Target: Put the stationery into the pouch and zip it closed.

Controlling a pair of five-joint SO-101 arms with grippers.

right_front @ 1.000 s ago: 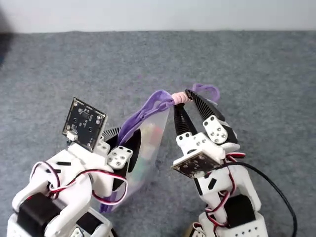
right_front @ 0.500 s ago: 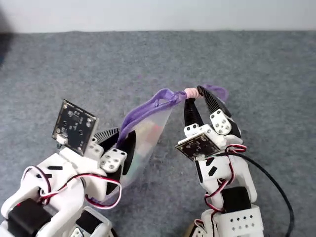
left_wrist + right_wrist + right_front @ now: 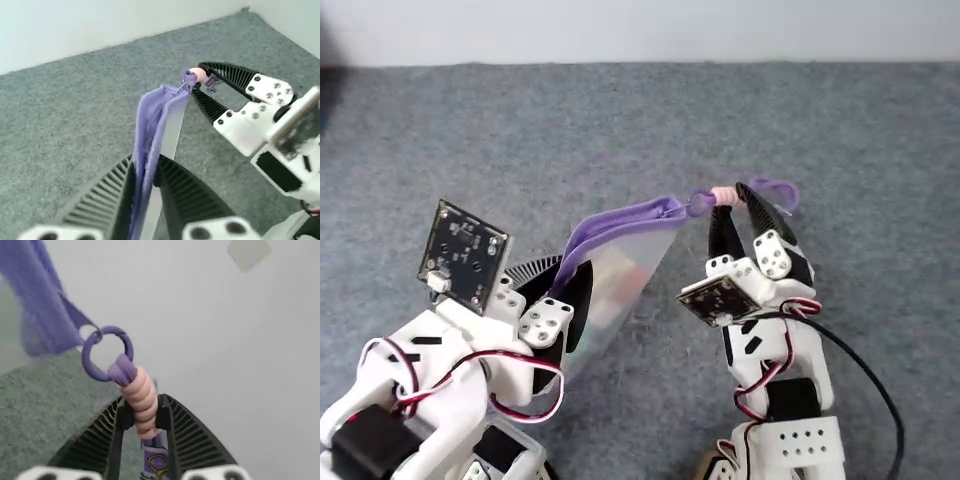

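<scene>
Though inside pouch (image 3: 618, 224), stationery (image 3: 623, 276) indistinct.

Table cover (image 3: 470, 130) — grey cloth, carpet-like, matt, with a rough short nap.
Pouch (image 3: 625, 280): wall of translucent plastic film, smooth, faint sheen. Its top band (image 3: 150, 120) is purple woven cloth, matt.
Zip pull (image 3: 140, 395): pink ribbed piece, smooth — plastic or rubber, cannot tell. Ring (image 3: 106, 354) purple, smooth, slightly glossy.
Left gripper (image 3: 146, 167) and right gripper (image 3: 144, 412): fingers of black ridged matt plastic, housings of smooth white plastic, small bright metal screws (image 3: 258, 78).
</scene>
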